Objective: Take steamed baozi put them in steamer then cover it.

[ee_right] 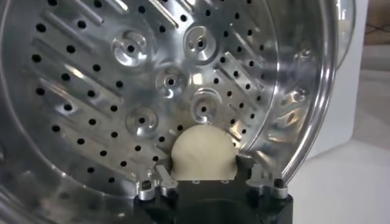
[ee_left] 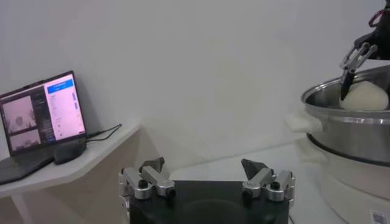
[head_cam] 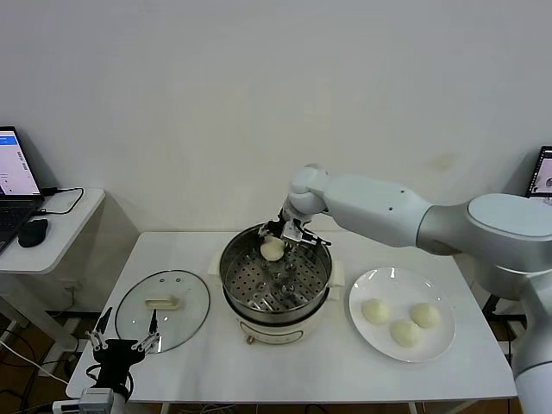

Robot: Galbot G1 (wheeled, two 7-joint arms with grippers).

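Observation:
My right gripper (head_cam: pixel 278 241) is opening around a cream-white baozi (head_cam: pixel 272 249) and lets it go inside the far rim of the steel steamer (head_cam: pixel 235 278). In the right wrist view the baozi (ee_right: pixel 203 152) sits between the fingers on the perforated tray (ee_right: pixel 122 91). Three more baozi (head_cam: pixel 402 322) lie on the white plate (head_cam: pixel 369 285) at the right. The glass cover (head_cam: pixel 190 293) with its cream bar handle lies flat on the table left of the steamer. My left gripper (head_cam: pixel 126 339) is open and empty, parked low by the table's front left corner.
A side table at far left carries a laptop (ee_left: pixel 42 115) and a mouse (head_cam: pixel 33 231). The left wrist view shows the steamer (ee_left: pixel 347 131) off to one side with the baozi (ee_left: pixel 365 96) in it. A second screen (head_cam: pixel 543 172) stands at far right.

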